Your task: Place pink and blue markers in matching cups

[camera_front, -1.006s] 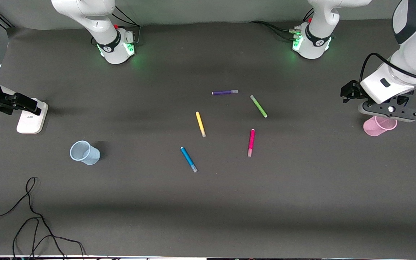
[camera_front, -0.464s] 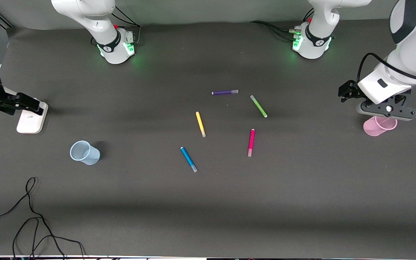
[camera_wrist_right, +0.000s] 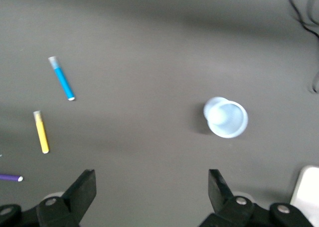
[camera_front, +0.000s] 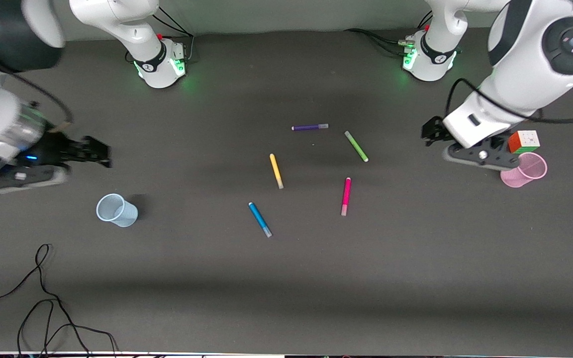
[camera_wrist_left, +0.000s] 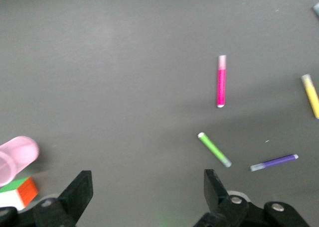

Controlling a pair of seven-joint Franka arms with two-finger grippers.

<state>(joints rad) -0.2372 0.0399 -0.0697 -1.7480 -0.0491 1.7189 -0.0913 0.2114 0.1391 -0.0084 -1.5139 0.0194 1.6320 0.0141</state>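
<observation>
Translucent plastic cups (camera_front: 116,210); matt dark table (camera_front: 416,258).

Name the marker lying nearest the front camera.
The blue marker. It lies lowest in the front view, just below the pink marker; yellow, green and purple lie closer to the robots' bases.

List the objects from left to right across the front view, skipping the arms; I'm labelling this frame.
Pale blue translucent plastic cup → blue marker → yellow marker → purple marker → pink marker → green marker → pale pink translucent plastic cup, with the Rubik's cube just behind it.
</observation>
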